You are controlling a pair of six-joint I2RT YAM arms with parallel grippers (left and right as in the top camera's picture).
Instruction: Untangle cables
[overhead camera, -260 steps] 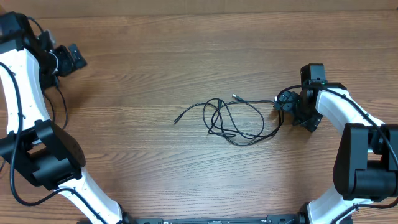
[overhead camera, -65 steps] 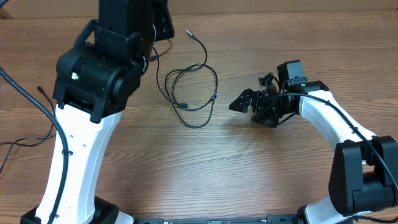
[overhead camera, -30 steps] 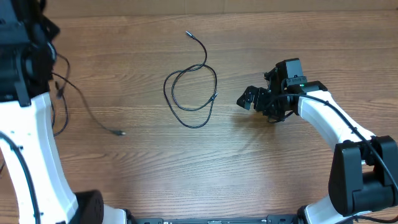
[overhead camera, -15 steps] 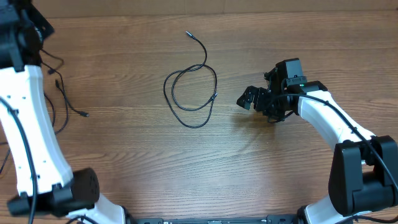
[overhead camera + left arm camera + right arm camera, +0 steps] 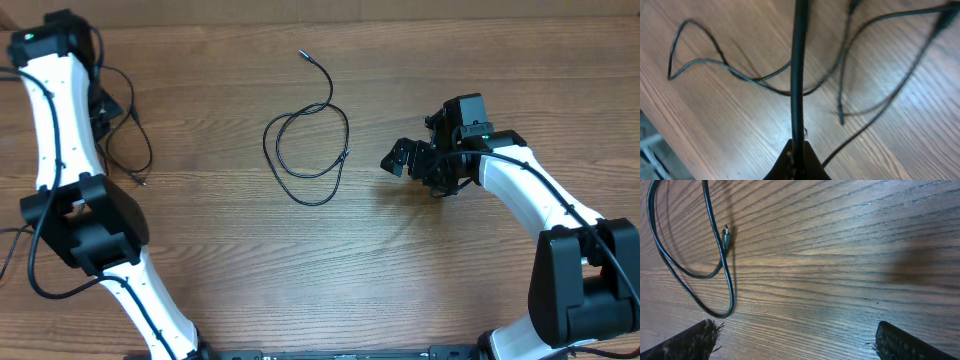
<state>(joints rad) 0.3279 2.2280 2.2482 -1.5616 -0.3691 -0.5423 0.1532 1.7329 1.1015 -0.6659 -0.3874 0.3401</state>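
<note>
One cable (image 5: 305, 150) lies in a loose loop at mid-table, its plug end (image 5: 302, 53) trailing toward the far side. A second cable (image 5: 135, 135) hangs and curls at the far left. My left gripper (image 5: 101, 106) is shut on it. In the left wrist view that cable (image 5: 799, 75) runs straight up from the closed left gripper (image 5: 798, 150), and more thin cord (image 5: 715, 64) lies on the wood below. My right gripper (image 5: 405, 160) stands open just right of the loop, nothing between its fingers. The right wrist view shows the loop (image 5: 726, 280) and a silver-tipped plug (image 5: 726, 234).
The wooden table (image 5: 330, 260) carries only the cables. The table's edge (image 5: 655, 125) shows at the lower left of the left wrist view. Thicker black arm wires (image 5: 20, 270) hang by the left arm's base.
My left arm has swung back to the far left, carrying its cable along, so the cable's free end slid left. The middle loop and the right arm have also moved.
</note>
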